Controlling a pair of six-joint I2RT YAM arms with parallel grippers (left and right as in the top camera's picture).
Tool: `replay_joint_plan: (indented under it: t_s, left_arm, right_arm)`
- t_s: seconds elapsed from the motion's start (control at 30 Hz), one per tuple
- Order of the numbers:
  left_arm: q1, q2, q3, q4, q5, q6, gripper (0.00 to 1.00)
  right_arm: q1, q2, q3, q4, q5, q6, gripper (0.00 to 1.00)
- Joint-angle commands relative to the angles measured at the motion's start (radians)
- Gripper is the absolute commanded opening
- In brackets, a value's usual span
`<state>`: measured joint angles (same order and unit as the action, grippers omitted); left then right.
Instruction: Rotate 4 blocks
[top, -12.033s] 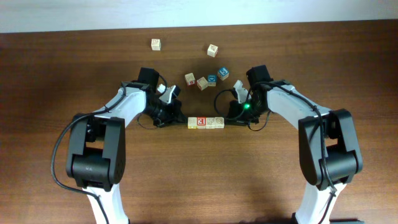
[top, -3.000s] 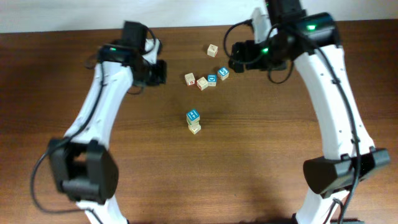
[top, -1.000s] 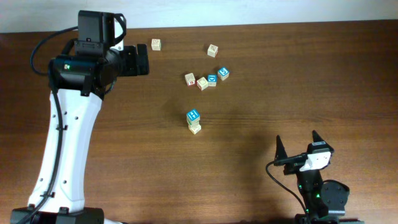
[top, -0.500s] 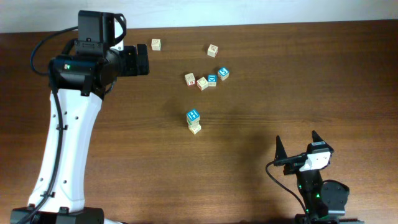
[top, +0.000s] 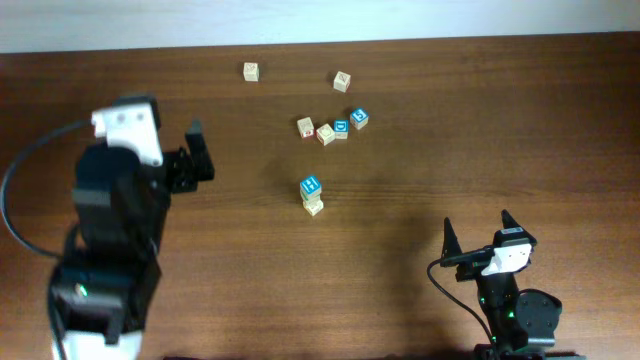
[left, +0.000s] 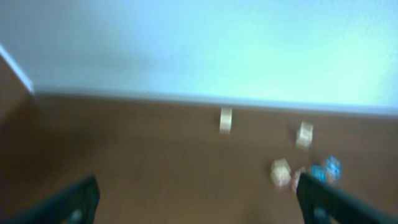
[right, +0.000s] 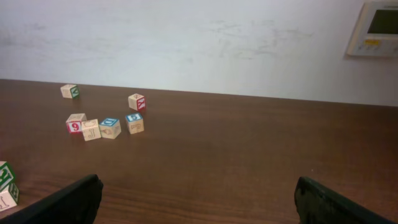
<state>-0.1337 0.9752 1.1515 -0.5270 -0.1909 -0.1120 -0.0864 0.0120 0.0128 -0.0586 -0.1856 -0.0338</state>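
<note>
Blocks of the task stood as a small stack (top: 311, 186) near the middle of the desk (top: 430, 140). It had a blue printed face on top and a pale cube showing just under it. From above, the number of cubes in it could not be told. Beyond it, towards the wall, lay a cluster of four blocks (top: 341, 127), touching or nearly so. Farther back were a lone block (top: 250, 71) and a second lone block (top: 342, 81). The left tool (top: 198, 152) hung well apart from the stack on its left, fingers spread wide and empty; its wrist picture was too blurred to add more. The right tool (top: 477, 228) sat low at the near right of the desk, fingers likewise wide apart with nothing between them. The stack (right: 5, 180) showed only at the left border of its wrist view. Judged from that, the turning looked done or nearly so, and the step in hand was parking both arms clear. Doing that well meant keeping each tool wide of the stack and lifting before any sideways swing. It also meant leaving the fingers open so that no cube was dragged, since a narrow pile of loose wooden cubes would likely topple at a light knock.
</note>
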Motion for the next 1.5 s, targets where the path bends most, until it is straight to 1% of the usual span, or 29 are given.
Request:
replay_joint_plan:
  t_s: [0.0,0.03,0.1,0.13,0.17,0.27,0.33,0.5,0.53,0.67,0.97,1.07,1.47]
  left_arm:
    - [0.027,-0.219,-0.346,0.171,-0.015,0.016,0.99]
    - [0.027,-0.301,-0.448,0.209,-0.016,0.017,1.0]
    - [0.027,-0.415,-0.584,0.265,-0.016,0.068,0.99]
    - [0.027,-0.509,-0.692,0.325,-0.016,0.138,0.99]
    - [0.027,-0.57,-0.757,0.371,-0.016,0.183,0.99]
    - [0.027,-0.701,-0.904,0.473,-0.016,0.242,0.99]
    - [0.037,-0.787,-0.999,0.509,-0.015,0.241,0.99]
    - [0.046,-0.947,-1.139,0.513,-0.015,0.276,0.99]
    - [0.049,-0.973,-1.144,0.459,-0.011,0.28,0.99]
    - [0.05,-0.97,-1.143,0.462,0.015,0.289,0.99]
    - [0.05,-0.97,-1.143,0.462,0.014,0.29,0.99]
    - [0.05,-0.97,-1.143,0.462,0.014,0.29,0.99]
    - [0.05,-0.97,-1.143,0.462,0.014,0.29,0.99]
  right_arm:
    - [-0.005,-0.006,-0.007,-0.003,-0.006,-0.003,0.98]
    - [-0.005,-0.006,-0.007,-0.003,-0.006,-0.003,0.98]
    - [-0.005,-0.006,-0.007,-0.003,-0.006,-0.003,0.98]
    - [-0.005,-0.006,-0.007,-0.003,-0.006,-0.003,0.98]
    - [-0.005,-0.006,-0.007,-0.003,-0.006,-0.003,0.98]
    - [-0.005,-0.006,-0.007,-0.003,-0.006,-0.003,0.98]
    - [-0.005,-0.006,-0.007,-0.003,-0.006,-0.003,0.98]
    - [-0.005,-0.006,-0.007,-0.003,-0.006,-0.003,0.98]
    - [-0.005,-0.006,-0.007,-0.003,-0.006,-0.003,0.98]
    - [-0.005,-0.006,-0.007,-0.003,-0.006,-0.003,0.98]
    - [-0.002,-0.006,-0.007,-0.005,-0.003,-0.003,0.98]
    - [0.033,-0.005,-0.007,-0.004,-0.002,-0.004,0.98]
    - [0.034,-0.005,-0.007,-0.004,-0.002,-0.004,0.98]
